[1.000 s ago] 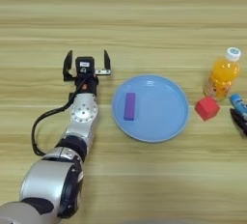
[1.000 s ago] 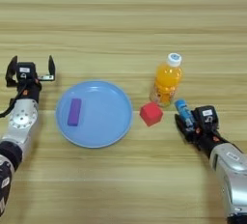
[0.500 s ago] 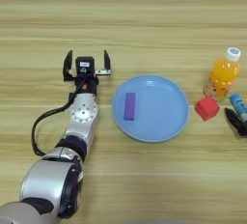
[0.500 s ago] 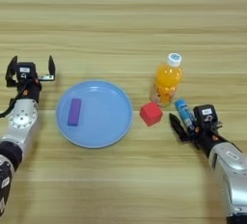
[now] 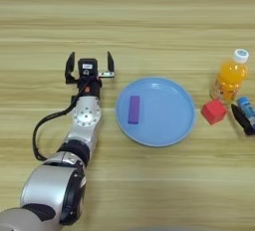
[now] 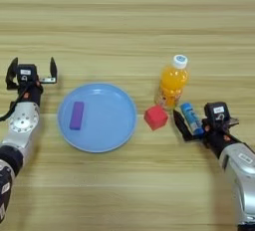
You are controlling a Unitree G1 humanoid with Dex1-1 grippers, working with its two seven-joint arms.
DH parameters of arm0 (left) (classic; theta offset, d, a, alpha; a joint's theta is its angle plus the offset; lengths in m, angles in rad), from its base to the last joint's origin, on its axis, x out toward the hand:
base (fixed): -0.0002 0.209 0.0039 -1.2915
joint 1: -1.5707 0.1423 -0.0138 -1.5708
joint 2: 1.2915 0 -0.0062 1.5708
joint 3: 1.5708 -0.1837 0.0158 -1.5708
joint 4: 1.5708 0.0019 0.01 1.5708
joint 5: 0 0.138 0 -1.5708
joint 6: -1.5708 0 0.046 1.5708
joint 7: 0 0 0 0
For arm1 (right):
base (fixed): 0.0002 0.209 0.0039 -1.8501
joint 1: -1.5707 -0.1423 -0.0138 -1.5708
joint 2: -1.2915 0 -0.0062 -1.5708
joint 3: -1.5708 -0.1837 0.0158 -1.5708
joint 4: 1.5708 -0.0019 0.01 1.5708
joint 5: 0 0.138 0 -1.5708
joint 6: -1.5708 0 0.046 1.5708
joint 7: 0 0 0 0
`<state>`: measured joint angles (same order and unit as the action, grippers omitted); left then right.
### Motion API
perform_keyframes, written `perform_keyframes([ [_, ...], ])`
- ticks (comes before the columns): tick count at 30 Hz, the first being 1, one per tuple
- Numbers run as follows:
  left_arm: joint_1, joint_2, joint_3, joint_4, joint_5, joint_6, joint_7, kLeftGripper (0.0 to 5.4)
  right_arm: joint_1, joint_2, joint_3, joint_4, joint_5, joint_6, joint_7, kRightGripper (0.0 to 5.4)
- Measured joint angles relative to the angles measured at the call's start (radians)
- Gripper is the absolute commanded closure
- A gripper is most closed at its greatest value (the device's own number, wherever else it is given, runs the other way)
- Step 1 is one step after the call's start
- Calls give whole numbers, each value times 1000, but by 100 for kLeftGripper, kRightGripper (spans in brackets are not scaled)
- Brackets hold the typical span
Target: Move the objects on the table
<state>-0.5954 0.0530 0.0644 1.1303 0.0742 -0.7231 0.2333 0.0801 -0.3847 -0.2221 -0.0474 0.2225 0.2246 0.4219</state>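
A flat purple block lies on the left part of a light-blue plate in the middle of the wooden table. Right of the plate sits a small red cube, and behind it stands an orange-drink bottle with a white cap. A blue tube lies just right of the cube. My right gripper is open around the tube, one black finger between tube and cube. Left of the plate my left gripper rests open, holding nothing.
My left forearm runs from the bottom left up to its gripper, with a black cable looping beside it. My right forearm enters from the bottom right. Bare wood stretches across the far half of the table.
The right gripper's near finger has slid a little to the left beside the blue tube, so more of the tube shows. The left arm and the other things have stayed put.
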Motion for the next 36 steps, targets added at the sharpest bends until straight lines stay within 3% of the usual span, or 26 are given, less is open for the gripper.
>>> perform_keyframes([
  [18,-7,-2,0,2,1,2,1,0,22,-5,-8,-150,22,50,1,1],
  [36,-11,-3,-1,11,4,5,3,0,-93,8,61,-221,37,53,-3,1],
])
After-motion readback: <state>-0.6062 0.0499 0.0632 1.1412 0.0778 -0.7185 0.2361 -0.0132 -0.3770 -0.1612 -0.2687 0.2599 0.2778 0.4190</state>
